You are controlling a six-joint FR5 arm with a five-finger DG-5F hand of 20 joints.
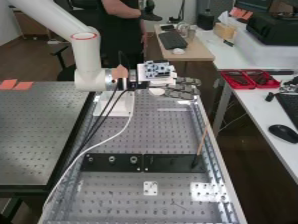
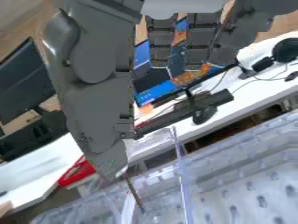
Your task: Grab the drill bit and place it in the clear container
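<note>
The hand [image 1: 178,94] is over the far part of the perforated bench [image 1: 163,130], narrowed in a pinch on the drill bit [image 2: 134,193], which slants down from its fingertips [image 2: 108,162]. Beneath the hand are the see-through walls of the clear container [image 2: 181,170] (hard to trace, being mostly glints). The bench's long metal edge runs just below the fingers' outer ends; past it, a gap separates the bench from a white side desk [image 1: 261,111]. Across that gap from the fingers is a red tray [image 1: 238,86]. Nearer the camera than the hand are black strips [image 1: 169,162] and a thin brown stick [image 1: 203,139].
</note>
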